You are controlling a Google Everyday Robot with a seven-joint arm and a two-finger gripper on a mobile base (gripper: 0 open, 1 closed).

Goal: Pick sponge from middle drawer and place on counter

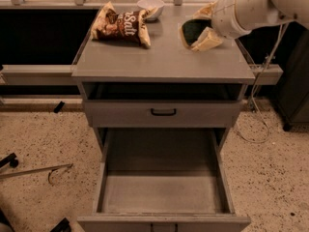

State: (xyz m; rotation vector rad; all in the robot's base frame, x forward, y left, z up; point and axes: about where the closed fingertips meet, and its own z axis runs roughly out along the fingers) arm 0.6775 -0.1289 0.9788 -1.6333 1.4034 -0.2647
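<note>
My gripper [197, 33] is at the back right of the counter [159, 59], well above its top. It is shut on the sponge [193, 29], whose dark green face points left between the tan fingers [208, 39]. The white arm [251, 4] reaches in from the upper right. The middle drawer [161, 192] is pulled wide open below, and its flat grey floor is bare.
A brown and white chip bag [120, 25] lies at the back left of the counter, with a white bowl [150, 6] behind it. A shut shallow drawer front with a black loop handle [163, 112] sits above the open drawer. A cable [260, 115] hangs at the right.
</note>
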